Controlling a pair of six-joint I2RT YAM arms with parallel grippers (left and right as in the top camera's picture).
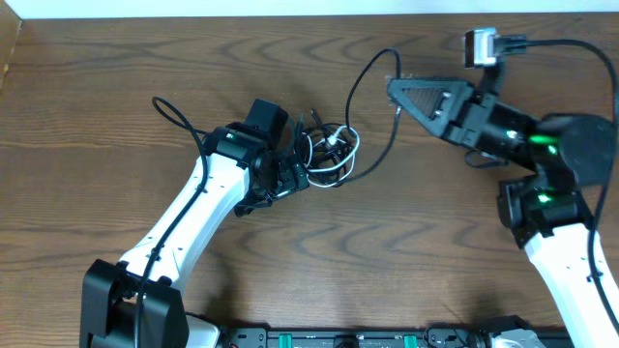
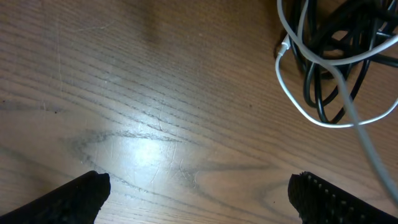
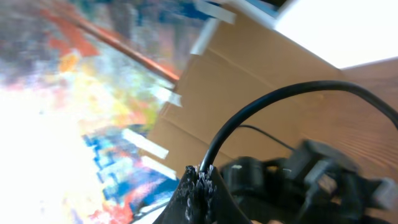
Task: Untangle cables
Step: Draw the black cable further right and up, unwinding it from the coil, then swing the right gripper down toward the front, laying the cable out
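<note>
Several thin black cables (image 1: 324, 143) and one white cable (image 2: 323, 124) lie knotted in the middle of the table (image 1: 290, 58). Our left claw (image 2: 198, 196) hangs spread apart just beside the knot. Our right claw (image 3: 200, 183) is clamped on a long black cable (image 3: 298, 87).

Overhead: straight down on the counter (image 1: 290, 261), far off, whole scene in frame. Left wrist: close, facing down at the counter. My left fingers (image 2: 74, 199) sit at the bottom corners, and the cable tangle (image 2: 336, 56) at top right is shared with overhead. Right wrist: tilted, blurred, looking across the counter past my right fingers (image 3: 196, 190) and a black cable (image 3: 249, 118).
</note>
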